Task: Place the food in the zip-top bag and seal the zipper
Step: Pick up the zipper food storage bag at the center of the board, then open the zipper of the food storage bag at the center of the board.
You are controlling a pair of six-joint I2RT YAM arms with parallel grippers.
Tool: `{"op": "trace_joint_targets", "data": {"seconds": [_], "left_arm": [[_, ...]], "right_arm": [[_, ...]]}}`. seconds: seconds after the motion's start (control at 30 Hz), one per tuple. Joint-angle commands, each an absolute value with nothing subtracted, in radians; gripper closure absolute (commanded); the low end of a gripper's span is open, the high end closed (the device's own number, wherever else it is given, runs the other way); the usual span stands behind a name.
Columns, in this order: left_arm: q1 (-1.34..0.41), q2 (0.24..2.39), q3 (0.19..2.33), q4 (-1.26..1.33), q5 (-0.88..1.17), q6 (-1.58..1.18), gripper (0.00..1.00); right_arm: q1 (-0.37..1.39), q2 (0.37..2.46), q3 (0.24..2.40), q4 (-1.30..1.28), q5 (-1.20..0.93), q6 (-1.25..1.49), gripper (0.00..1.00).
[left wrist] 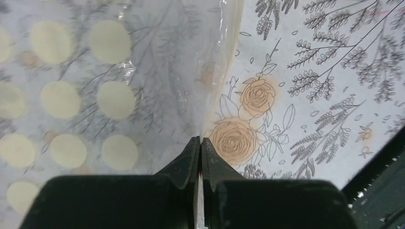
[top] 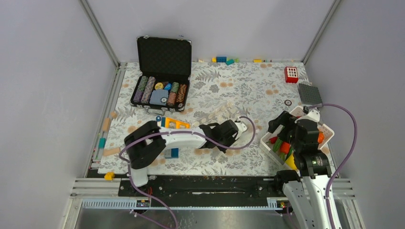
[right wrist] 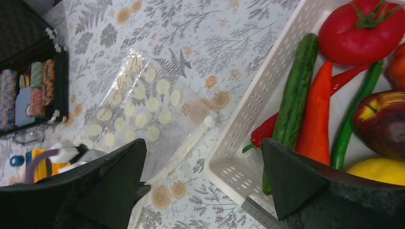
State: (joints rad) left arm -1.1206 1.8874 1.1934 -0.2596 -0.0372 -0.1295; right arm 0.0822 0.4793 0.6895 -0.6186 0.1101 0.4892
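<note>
On the floral-printed tablecloth (top: 229,86), the clear dotted zip-top bag (right wrist: 143,114) lies flat at centre, just beside the white slotted plastic basket (right wrist: 248,119). The left gripper (left wrist: 200,140) is clenched on the bag's edge. The right gripper (right wrist: 203,176) hangs spread wide above the basket's rim. The plastic toy food (right wrist: 315,109), a red tomato (right wrist: 360,31) among it, sits in the basket.

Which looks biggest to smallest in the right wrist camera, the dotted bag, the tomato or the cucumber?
The dotted bag: largest, though farther away.
The tomato and the cucumber: too alike to rank, one round, one long and thin.
</note>
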Motion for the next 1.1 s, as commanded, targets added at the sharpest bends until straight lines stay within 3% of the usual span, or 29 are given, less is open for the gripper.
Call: {"op": "trace_joint_targets", "data": {"seconds": [0.0, 0.1, 0.3, 0.5, 0.7, 0.8, 1.07], "left_arm": [[-1.115, 1.682, 1.125, -0.120, -0.125, -0.235, 1.00], [-1.076, 1.569, 1.047, -0.023, -0.067, -0.309, 1.00], [-0.929, 1.370, 0.803, 0.312, 0.268, -0.453, 1.00], [-0.920, 1.295, 0.717, 0.407, 0.316, -0.425, 1.00], [-0.919, 1.297, 0.692, 0.478, 0.342, -0.455, 1.00], [-0.920, 1.312, 0.683, 0.516, 0.353, -0.484, 1.00], [-0.920, 1.342, 0.695, 0.527, 0.376, -0.495, 1.00]], "right_arm": [[0.078, 0.512, 0.702, -0.593, -0.023, 0.442, 0.02], [0.078, 0.532, 0.696, -0.544, -0.122, 0.429, 0.02], [0.078, 0.488, 0.594, -0.266, -0.382, 0.499, 0.01], [0.091, 0.559, 0.539, 0.025, -0.635, 0.648, 0.02], [0.290, 0.640, 0.582, -0.027, -0.394, 0.579, 0.02], [0.353, 0.683, 0.607, -0.077, -0.237, 0.556, 0.07], [0.387, 0.744, 0.597, -0.027, -0.177, 0.597, 0.10]]}}
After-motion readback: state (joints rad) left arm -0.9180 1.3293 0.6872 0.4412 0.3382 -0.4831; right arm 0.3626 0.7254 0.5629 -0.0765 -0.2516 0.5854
